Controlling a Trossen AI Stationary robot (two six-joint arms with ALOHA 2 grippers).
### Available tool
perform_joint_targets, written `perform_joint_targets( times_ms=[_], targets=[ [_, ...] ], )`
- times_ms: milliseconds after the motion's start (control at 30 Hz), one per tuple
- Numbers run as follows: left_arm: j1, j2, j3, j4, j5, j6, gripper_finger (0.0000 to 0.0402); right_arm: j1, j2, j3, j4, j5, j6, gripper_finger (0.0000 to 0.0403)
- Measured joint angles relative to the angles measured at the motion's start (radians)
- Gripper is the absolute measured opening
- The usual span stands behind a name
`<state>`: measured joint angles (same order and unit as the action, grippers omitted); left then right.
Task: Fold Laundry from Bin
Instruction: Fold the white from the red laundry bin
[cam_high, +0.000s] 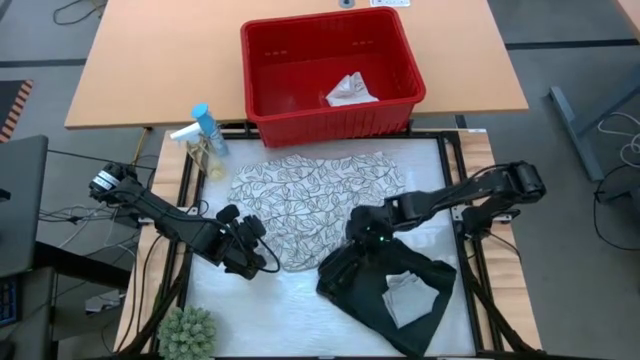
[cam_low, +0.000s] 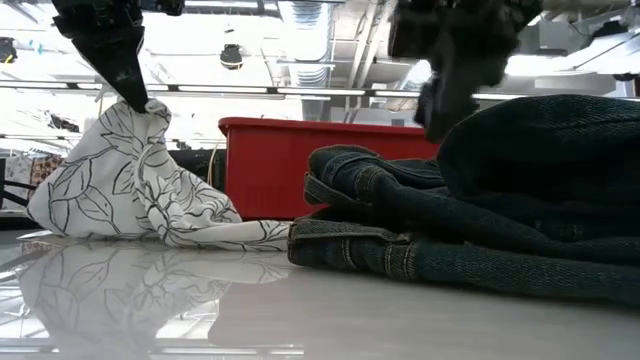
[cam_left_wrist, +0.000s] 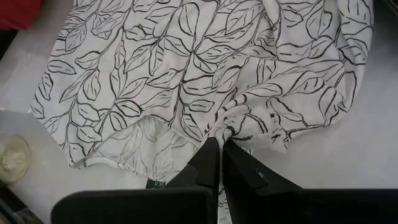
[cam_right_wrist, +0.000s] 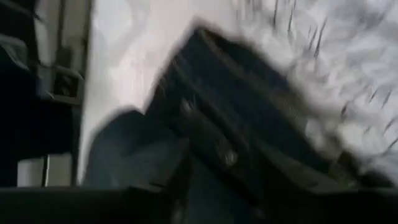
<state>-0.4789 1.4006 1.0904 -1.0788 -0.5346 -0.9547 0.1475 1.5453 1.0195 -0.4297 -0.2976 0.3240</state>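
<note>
The white-grey leaf-patterned cloth (cam_high: 310, 200) lies spread on the white table, its near-left edge raised into a peak in the low view (cam_low: 130, 190). My left gripper (cam_high: 262, 252) is shut on that edge. The dark garment (cam_high: 390, 285) lies bunched at the near right with a whitish patch (cam_high: 408, 297) on top; it looks like denim in the low view (cam_low: 500, 220). My right gripper (cam_high: 362, 238) hovers over the garment's far-left part. The red bin (cam_high: 270, 110) stands at the far edge with a small whitish cloth (cam_high: 350, 92) resting on its floor. My left gripper pinches a gathered bit of the leaf cloth's near edge (cam_left_wrist: 225, 132) between its two fingers. The fingers slant down from the table's near left. The pinched bit (cam_low: 148, 112) is lifted into a peak; the cloth falls slack from it and the rest lies on the table.
A blue-capped spray bottle (cam_high: 205, 125) and a clear bottle (cam_high: 207, 158) stand at the far left by the bin. A green plant ball (cam_high: 188, 332) sits at the near left corner. A wooden table (cam_high: 150, 60) lies beyond.
</note>
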Motion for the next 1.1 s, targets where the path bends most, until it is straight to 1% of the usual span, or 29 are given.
perform_joint_targets(
  times_ms=[133,167,200,300,400,500,567,667,833,967,1100],
  targets=[
    [0.000,0.000,0.000,0.001,0.001,-0.013,0.0000,0.029,0.058,0.000,-0.012,0.006,0.018,0.0048],
    [0.000,0.000,0.000,0.001,0.005,-0.014,0.0000,0.038,0.078,0.001,-0.013,0.006,0.020,0.0026],
    [0.000,0.000,0.000,0.000,0.006,-0.016,0.0000,0.049,0.100,0.001,-0.021,0.010,0.022,0.0018],
    [0.000,0.000,0.000,0.001,0.007,-0.016,0.0000,0.079,0.167,0.000,-0.041,-0.011,0.054,0.0022],
    [0.000,0.000,0.000,0.001,0.006,-0.016,0.0000,0.105,0.207,0.001,-0.036,-0.101,0.096,0.0016],
    [0.000,0.000,0.000,0.001,0.001,-0.009,0.0000,0.125,0.202,0.001,-0.046,-0.179,0.113,0.0014],
    [0.000,0.000,0.000,0.000,-0.008,-0.003,0.0000,0.140,0.186,0.000,-0.063,-0.205,0.099,0.0014],
    [0.000,0.000,0.000,0.000,-0.013,0.010,0.0000,0.175,0.161,0.000,-0.136,-0.202,0.079,0.0014],
    [0.000,0.000,0.000,0.001,-0.029,0.022,0.0000,0.247,0.159,0.001,-0.271,-0.196,0.041,0.0015],
    [0.000,0.000,0.000,0.000,-0.029,0.047,0.0000,0.308,0.158,0.002,-0.291,-0.145,0.043,0.0029],
    [0.000,0.000,0.000,0.000,-0.029,0.060,0.0000,0.315,0.160,0.040,-0.294,-0.147,0.074,0.0053]
  ],
)
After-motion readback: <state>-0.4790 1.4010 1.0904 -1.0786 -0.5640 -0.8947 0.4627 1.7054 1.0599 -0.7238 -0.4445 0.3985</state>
